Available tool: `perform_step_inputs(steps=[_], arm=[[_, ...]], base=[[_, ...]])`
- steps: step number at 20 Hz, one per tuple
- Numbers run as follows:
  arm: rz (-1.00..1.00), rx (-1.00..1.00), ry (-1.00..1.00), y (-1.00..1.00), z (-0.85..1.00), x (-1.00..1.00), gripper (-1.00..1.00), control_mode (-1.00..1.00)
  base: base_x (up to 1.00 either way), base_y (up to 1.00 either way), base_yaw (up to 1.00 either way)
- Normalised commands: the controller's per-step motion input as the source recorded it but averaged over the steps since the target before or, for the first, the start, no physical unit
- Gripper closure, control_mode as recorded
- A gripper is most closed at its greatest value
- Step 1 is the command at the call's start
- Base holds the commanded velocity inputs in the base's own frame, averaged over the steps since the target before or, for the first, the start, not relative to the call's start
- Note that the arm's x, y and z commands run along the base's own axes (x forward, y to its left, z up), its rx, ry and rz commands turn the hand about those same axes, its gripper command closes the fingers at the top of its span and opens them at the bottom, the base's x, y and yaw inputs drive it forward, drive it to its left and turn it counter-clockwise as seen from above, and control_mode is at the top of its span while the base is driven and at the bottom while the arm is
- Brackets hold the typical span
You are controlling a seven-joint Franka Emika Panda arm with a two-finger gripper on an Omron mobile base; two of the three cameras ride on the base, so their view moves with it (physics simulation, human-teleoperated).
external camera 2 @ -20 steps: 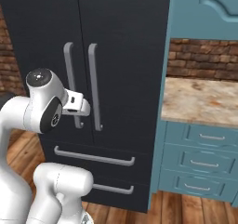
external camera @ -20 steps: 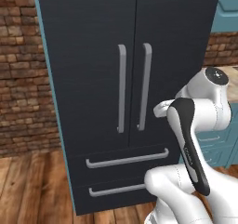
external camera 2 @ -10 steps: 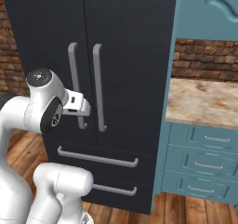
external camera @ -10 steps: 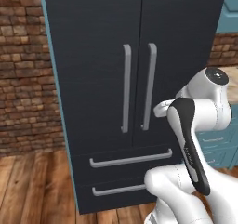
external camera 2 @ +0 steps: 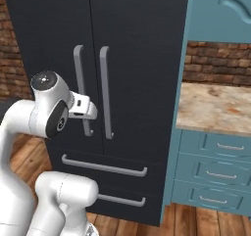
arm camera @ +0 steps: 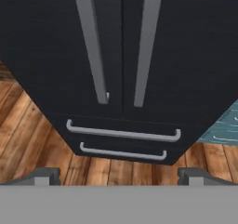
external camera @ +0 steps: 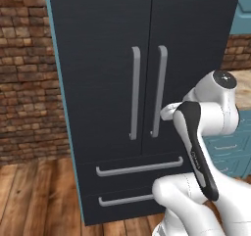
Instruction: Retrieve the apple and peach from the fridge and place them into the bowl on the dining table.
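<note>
From the left base view you face the fridge (external camera: pixel 147 83), a tall charcoal French-door unit with both doors closed. Its two grey bar handles, the left door handle (external camera: pixel 134 93) and the right door handle (external camera: pixel 159 90), hang side by side at the centre seam, with two drawers below. The arm is folded in front of the fridge's lower right, its wrist near the foot of the right handle but apart from it. The apple and peach must be behind those doors, so you have nothing of them to go on yet.

From the right base view the fridge (external camera 2: pixel 127 59) stands just beside a teal cabinet (external camera 2: pixel 215 171) with a marbled counter (external camera 2: pixel 215 107). The white hand sits in front of the lower part of the left handle, and you cannot tell from here whether it touches.

In the hand view the gripper (arm camera: pixel 118 176) looks down along the doors: its two fingertips stand far apart at the bottom corners, wide and empty, with the upper drawer handle (arm camera: pixel 123 132) between and beyond them.

Expect the door to be stiff and heavy on its hinge. The bars are rigid, smooth and likely slippery, so take one at mid-height, closing squarely across it, and pull in an arc.
</note>
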Motion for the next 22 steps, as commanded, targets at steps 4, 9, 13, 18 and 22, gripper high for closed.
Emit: perform_step_inputs(steps=[4,9,13,18,22], arm=[[-0.10,0.01,-0.06,-0.23,0.14,0.69,-1.00,-1.00],[-0.06,0.03,-0.05,-0.24,0.04,0.55,-1.00,-1.00],[0.00,0.02,-0.05,-0.18,0.00,0.25,-1.00,-1.00],[0.00,0.03,-0.01,-0.25,0.00,0.22,-1.00,-1.00],[0.00,0.01,-0.01,-0.04,0.00,0.45,-1.00,-1.00]], base=[[0.00,0.00,0.00],[0.00,0.00,0.00],[0.00,0.00,0.00],[0.00,0.00,0.00],[0.00,0.00,0.00]])
